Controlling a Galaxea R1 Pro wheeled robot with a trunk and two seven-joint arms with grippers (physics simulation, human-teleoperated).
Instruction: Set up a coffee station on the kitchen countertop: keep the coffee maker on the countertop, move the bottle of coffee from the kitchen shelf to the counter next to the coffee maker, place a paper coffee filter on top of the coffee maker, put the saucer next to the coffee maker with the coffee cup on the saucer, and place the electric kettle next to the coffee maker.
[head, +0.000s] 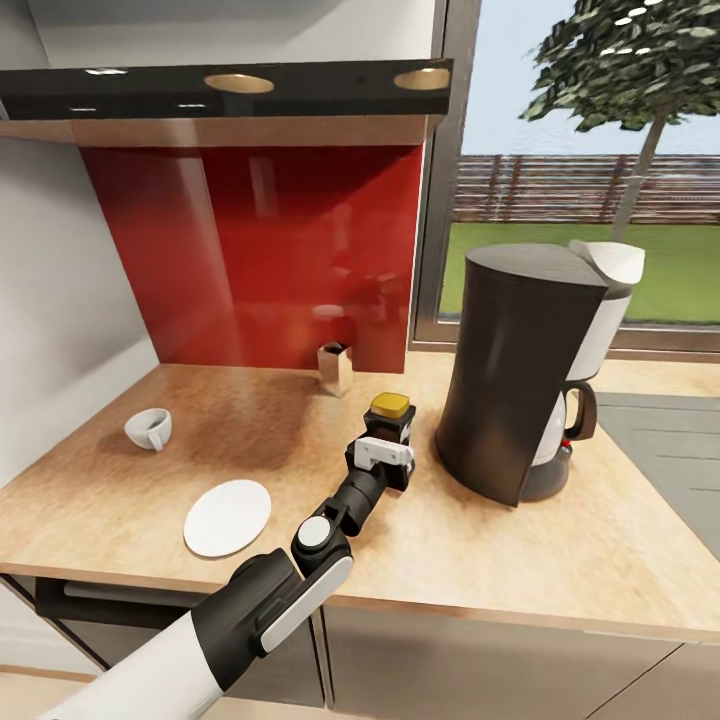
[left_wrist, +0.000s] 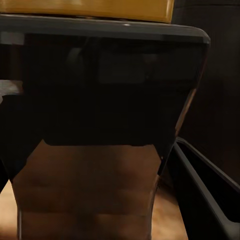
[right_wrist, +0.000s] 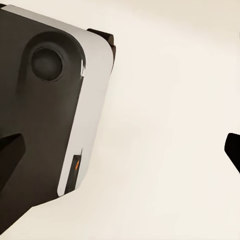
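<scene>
Reaching forward from the near edge of the countertop (head: 560, 570), the left arm ends in the left gripper (head: 388, 462), which sits at the bottle (head: 391, 418), just to the left of the coffee maker (head: 520, 370). Seen from the left wrist, the bottle (left_wrist: 100, 125) stands upright, yellow cap up, its dark body close in front of the camera with a dark finger (left_wrist: 205, 195) alongside it; the fingers look closed around it, though the contact itself is hard to make out. Its long axis is vertical, and it sits in the hand, between the fingers. Further left of the coffee maker lie the saucer (head: 228, 517), flat near the counter edge, and behind it the cup (head: 149, 428), standing upright, well apart from the saucer. A white filter (head: 610, 260) rests on the coffee maker's top. From the right wrist, the right gripper's (right_wrist: 120, 155) dark fingertips stand wide apart over a pale surface. The left arm is clearly nearer the bottle.
</scene>
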